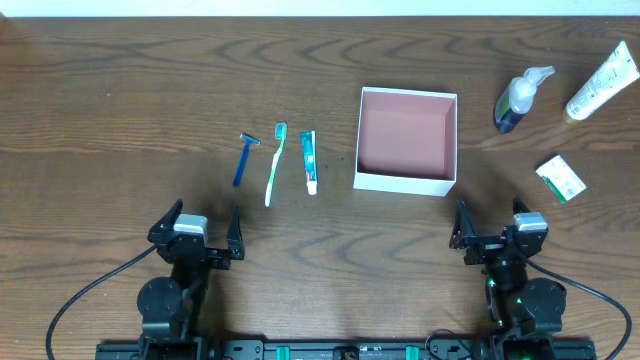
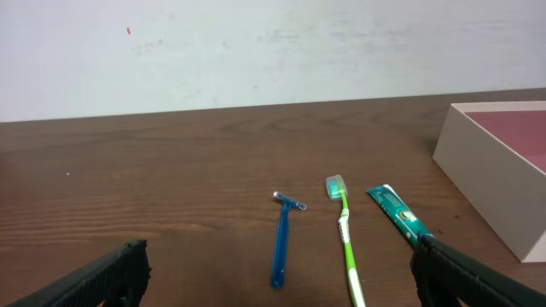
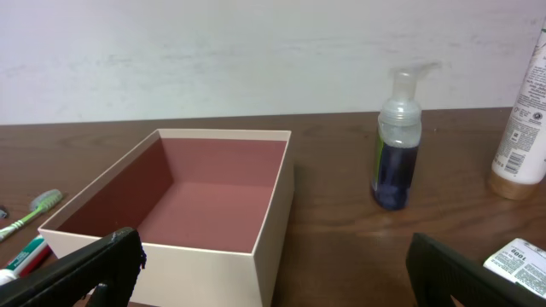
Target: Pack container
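Just ahead of right gripper (image 1: 490, 222), container (image 1: 403, 182), jaws wide

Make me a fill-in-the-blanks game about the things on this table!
1. The inside of the container is dusty ____.
2. The razor has a ____ handle.
3. The toothbrush lies between the razor and the ____.

Missing words: pink; blue; toothpaste.
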Robot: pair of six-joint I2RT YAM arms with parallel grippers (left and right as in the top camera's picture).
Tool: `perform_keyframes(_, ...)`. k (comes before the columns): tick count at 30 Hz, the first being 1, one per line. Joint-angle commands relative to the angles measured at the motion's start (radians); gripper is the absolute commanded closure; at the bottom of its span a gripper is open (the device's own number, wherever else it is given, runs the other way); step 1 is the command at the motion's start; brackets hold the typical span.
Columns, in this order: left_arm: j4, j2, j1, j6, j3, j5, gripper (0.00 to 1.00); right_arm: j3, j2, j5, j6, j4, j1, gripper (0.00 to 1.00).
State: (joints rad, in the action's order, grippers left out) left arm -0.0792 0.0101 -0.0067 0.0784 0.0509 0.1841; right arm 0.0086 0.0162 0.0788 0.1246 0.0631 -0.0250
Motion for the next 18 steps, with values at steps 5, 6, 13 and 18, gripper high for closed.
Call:
perform_keyframes(5,-0.014,-0.006,0.006,-0.001,-0.028,0.007,0.02,-0.003,-0.01,0.004,-0.01,0.002,0.007,0.01)
perform_keyframes(6,-0.014,-0.006,0.006,-0.001,-0.028,0.007,0.02,-0.003,-0.01,0.004,-0.01,0.002,0.007,0.01)
perform_keyframes(13,-0.014,-0.006,0.006,-0.001,-0.028,0.007,0.02,-0.003,-0.01,0.035,0.04,-0.028,0.007,0.01)
perform_keyframes(18,-0.014,-0.006,0.006,-0.001,-0.028,0.007,0.02,-0.002,-0.01,0.174,0.069,-0.122,0.007,0.01)
